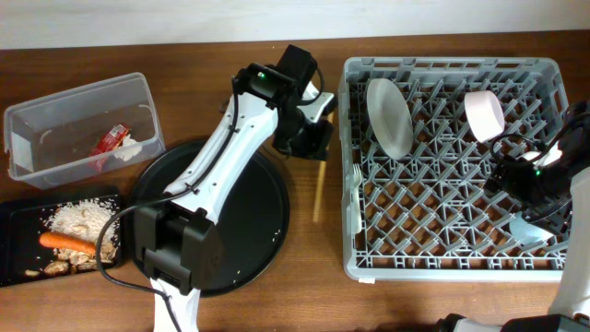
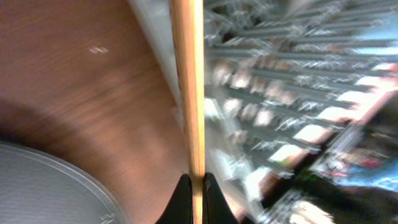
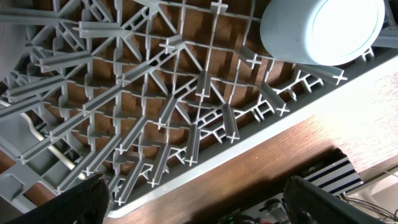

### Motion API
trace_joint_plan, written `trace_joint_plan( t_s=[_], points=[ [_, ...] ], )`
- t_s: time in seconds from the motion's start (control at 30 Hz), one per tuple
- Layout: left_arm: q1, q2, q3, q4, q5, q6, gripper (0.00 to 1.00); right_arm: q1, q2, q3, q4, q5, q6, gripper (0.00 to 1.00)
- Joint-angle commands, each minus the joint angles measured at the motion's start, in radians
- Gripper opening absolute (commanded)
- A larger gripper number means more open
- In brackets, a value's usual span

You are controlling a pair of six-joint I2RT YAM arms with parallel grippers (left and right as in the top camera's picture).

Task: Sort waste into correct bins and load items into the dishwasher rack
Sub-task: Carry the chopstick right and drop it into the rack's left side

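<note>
**Left gripper (image 2: 196, 185) clamped on the chopstick (image 2: 188, 93), beside the dishwasher rack (image 1: 452, 268).**
On the overhead view I see the rack at table right, with the right gripper (image 3: 205, 199) above its right side, fingers spread wide and holding nothing. The left gripper pinches the chopstick partway along. The stick extends from the fingertips along the rack's left wall, between that wall and the black round tray (image 1: 267, 231).

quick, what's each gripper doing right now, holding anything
Left gripper: shut on the chopstick.
Right gripper: open, nothing between its fingers, above the dish rack.
</note>
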Motion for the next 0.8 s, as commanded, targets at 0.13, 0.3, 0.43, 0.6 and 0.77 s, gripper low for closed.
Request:
trace_joint_plan(
  t_s=[0.13, 0.3, 0.43, 0.6, 0.77],
  points=[
    [-0.148, 0.012, 0.021, 0.116, 0.067, -0.313, 0.0, -0.001, -0.003, 0.011, -0.001, -0.002, 0.0, 0.93],
    [-0.2, 0.028, 0.021, 0.122, -0.048, -0.485, 0.0, -0.001, -0.003, 0.011, -0.002, -0.002, 0.0, 0.93],
    [-0.206, 0.029, 0.019, 0.119, -0.145, -0.548, 0.0, -0.001, -0.003, 0.011, -0.002, -0.002, 0.0, 0.93],
    [-0.209, 0.029, -0.06, 0.149, -0.219, -0.542, 0.0, -0.001, -0.003, 0.011, -0.002, -0.002, 0.0, 0.93],
    [-0.227, 0.029, -0.095, 0.188, -0.255, -0.522, 0.0, -0.001, -0.003, 0.011, -0.004, -0.002, 0.0, 0.93]
  ],
)
